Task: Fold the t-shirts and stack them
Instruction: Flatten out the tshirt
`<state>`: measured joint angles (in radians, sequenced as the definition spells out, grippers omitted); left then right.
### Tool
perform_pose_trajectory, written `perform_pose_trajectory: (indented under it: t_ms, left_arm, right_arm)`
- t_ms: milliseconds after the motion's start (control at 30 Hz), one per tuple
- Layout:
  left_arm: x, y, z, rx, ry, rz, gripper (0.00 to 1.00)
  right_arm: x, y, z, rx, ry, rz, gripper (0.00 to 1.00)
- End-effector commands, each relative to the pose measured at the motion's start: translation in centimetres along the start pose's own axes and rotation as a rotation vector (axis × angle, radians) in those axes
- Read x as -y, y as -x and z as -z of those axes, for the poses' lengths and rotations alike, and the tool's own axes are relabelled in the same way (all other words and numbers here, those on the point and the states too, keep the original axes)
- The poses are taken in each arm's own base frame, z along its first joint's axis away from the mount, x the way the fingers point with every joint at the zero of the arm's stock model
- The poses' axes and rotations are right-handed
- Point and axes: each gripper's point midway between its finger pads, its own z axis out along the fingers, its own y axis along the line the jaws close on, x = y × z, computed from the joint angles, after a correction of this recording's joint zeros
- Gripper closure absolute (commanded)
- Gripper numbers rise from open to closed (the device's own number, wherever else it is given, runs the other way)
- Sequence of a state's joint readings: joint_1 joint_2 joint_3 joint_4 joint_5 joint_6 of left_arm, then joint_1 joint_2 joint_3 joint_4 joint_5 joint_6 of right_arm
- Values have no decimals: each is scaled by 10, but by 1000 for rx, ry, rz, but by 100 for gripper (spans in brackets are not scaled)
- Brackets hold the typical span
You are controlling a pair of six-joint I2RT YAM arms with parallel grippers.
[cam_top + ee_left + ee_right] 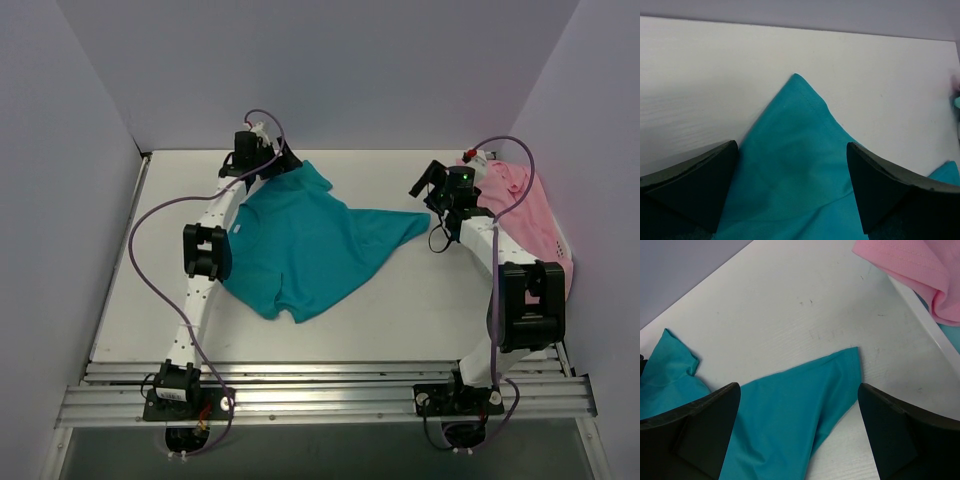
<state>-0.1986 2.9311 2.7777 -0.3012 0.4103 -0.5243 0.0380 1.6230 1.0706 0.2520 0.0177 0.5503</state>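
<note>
A teal t-shirt (300,245) lies spread and rumpled on the white table (400,320). My left gripper (268,158) is open over its far-left corner; in the left wrist view that pointed corner (795,145) lies between the two dark fingers (700,180). My right gripper (430,185) is open just beyond the shirt's right corner, and in the right wrist view that corner (805,405) lies between its fingers (905,430). Neither gripper holds fabric. A pink shirt (525,205) is heaped at the far right, also in the right wrist view (915,270), with a bit of teal fabric (954,340) under it.
White walls (60,150) close in the left, back and right of the table. An aluminium rail frame (320,395) runs along the near edge by the arm bases. Purple cables (150,215) loop beside each arm.
</note>
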Motion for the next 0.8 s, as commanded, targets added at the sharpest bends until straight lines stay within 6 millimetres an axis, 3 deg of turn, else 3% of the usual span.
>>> perform_pose_trajectory:
  t_ms: [0, 233, 467, 500, 533, 667, 767]
  left_arm:
    - [25, -4, -2, -16, -108, -10, 0]
    - [27, -12, -1, -44, -117, -2, 22]
    - [17, -16, -1, -57, -94, 28, 76]
    - [16, -15, -1, -57, -91, 32, 93]
    - [14, -16, -1, -59, -82, 38, 97]
    - [2, -16, 2, -59, -46, 36, 98]
    - [-24, -14, 12, -51, 57, 36, 98]
  right_arm:
    - [-3, 9, 2, 33, 18, -10, 0]
    - [-4, 10, 4, 35, 21, -12, 0]
    - [-1, 8, 4, 35, 13, -20, 0]
    - [0, 5, 2, 32, 9, -21, 0]
    - [3, 5, 1, 36, -3, -31, 0]
    - [13, -3, -5, 23, -41, -40, 0]
    - [14, -12, -13, -5, -43, -39, 0]
